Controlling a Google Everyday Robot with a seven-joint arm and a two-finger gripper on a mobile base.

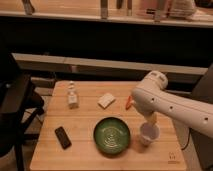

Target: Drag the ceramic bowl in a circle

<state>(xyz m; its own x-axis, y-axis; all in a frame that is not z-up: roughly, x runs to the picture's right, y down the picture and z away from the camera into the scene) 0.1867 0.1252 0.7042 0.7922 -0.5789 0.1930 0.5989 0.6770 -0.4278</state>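
Now the gripper (150, 120) hangs just over the white cup (149, 134), open/shut can't tell, so it should swing left w/o clipping that, hook the ceramic bowl (112, 135) at its rim, drag slow.

A green ceramic bowl (112, 135) sits near the front edge of a wooden table (85, 156), a small white cup (148, 135) just beside it. The robot's gripper (150, 121) hangs over the cup, apparently clear of the bowl.

White arm (172, 107) low; gripper (150, 120) down, beneath elbow
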